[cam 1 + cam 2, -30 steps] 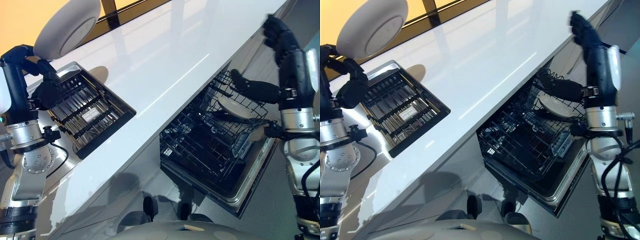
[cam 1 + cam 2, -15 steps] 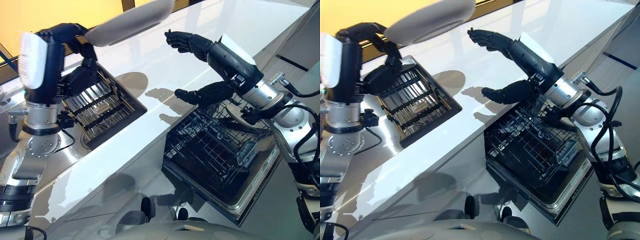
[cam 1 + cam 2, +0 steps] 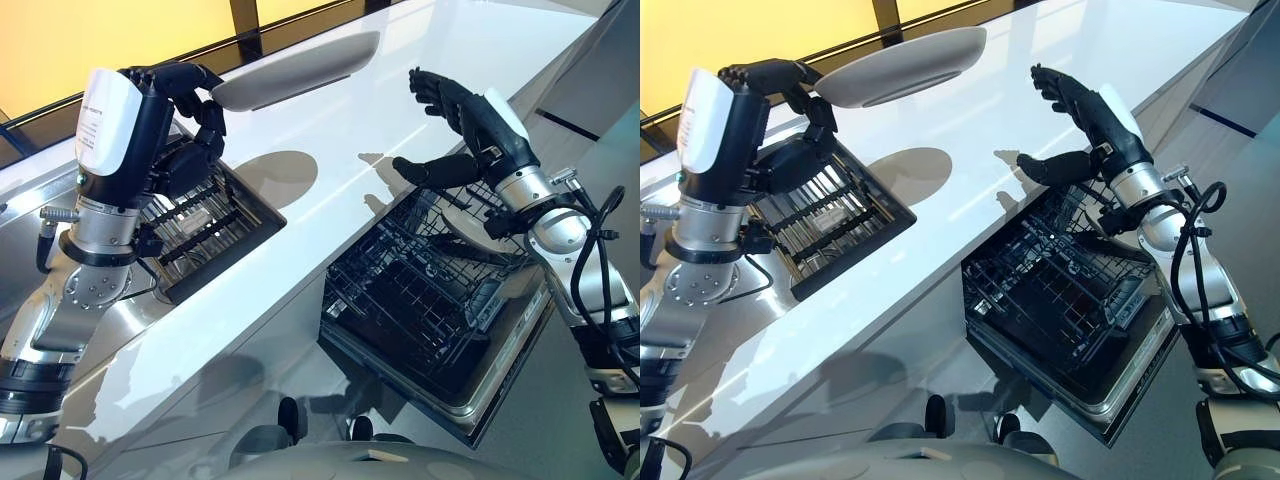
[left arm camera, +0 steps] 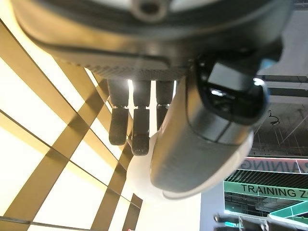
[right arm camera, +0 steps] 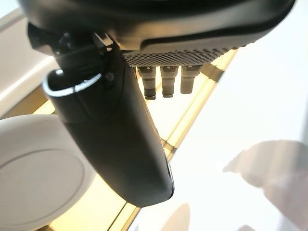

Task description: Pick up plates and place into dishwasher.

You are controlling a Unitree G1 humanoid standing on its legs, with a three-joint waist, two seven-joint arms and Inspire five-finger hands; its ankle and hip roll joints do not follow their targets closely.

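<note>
A white plate is held edge-on, almost level, high above the white counter. My left hand is shut on the plate's left rim, with fingers curled round it. To the plate's right, a short gap away, my right hand is raised above the counter edge, open with fingers spread and thumb out, and holds nothing. The plate's underside shows past that thumb. Below the right hand, the dishwasher's black wire rack is pulled out over the open door.
A black drying rack sits in the recessed sink below my left hand. The counter runs diagonally across the scene, and the dishwasher rack juts out from under its front edge. Grey floor lies to the right.
My left arm has swung the plate from upright by the sink to nearly level over the counter. The right hand moved in from beside the dishwasher and now faces the plate.
</note>
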